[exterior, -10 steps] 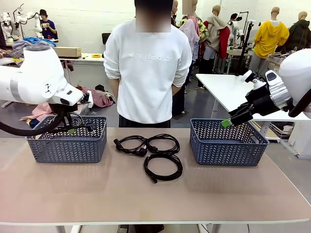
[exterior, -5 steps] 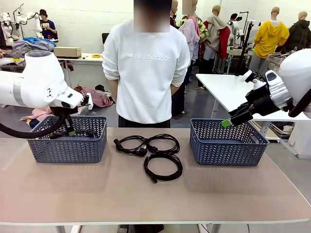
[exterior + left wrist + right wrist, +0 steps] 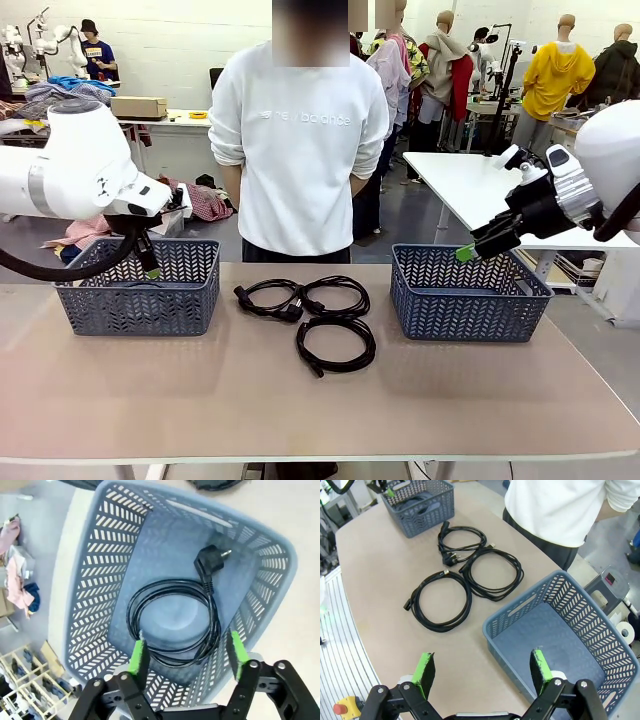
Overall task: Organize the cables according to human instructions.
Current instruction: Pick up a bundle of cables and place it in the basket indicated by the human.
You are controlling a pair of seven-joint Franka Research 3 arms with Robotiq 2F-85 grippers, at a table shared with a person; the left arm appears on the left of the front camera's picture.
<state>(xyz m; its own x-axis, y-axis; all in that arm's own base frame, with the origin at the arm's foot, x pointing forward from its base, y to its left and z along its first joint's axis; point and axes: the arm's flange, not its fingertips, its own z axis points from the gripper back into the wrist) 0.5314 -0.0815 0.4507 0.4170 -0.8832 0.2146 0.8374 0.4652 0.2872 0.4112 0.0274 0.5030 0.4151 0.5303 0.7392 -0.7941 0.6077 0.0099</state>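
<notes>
One coiled black cable (image 3: pixel 210 560) lies flat on the floor of the left grey-blue basket (image 3: pixel 100 580). My left gripper (image 3: pixel 187 652) hangs open just above it with nothing between its green pads; in the front view the left gripper (image 3: pixel 150 268) hovers over the left basket (image 3: pixel 140 300). Three more coiled cables (image 3: pixel 292 312) lie mid-table between the baskets, and they are also the cables (image 3: pixel 417 605) in the right wrist view. My right gripper (image 3: pixel 482 667) is open and empty above the near edge of the right basket (image 3: pixel 520 605). The human (image 3: pixel 300 150) stands at the far side, hands behind the back.
The right basket (image 3: pixel 465 300) holds nothing. Bare tabletop (image 3: pixel 320 410) stretches along the front. The left arm's thick black hose (image 3: pixel 60 268) droops beside the left basket. Another white table (image 3: pixel 470 185) stands behind on the right.
My left gripper has opened and let the cable go into the left basket. The right arm and the human have not moved.
</notes>
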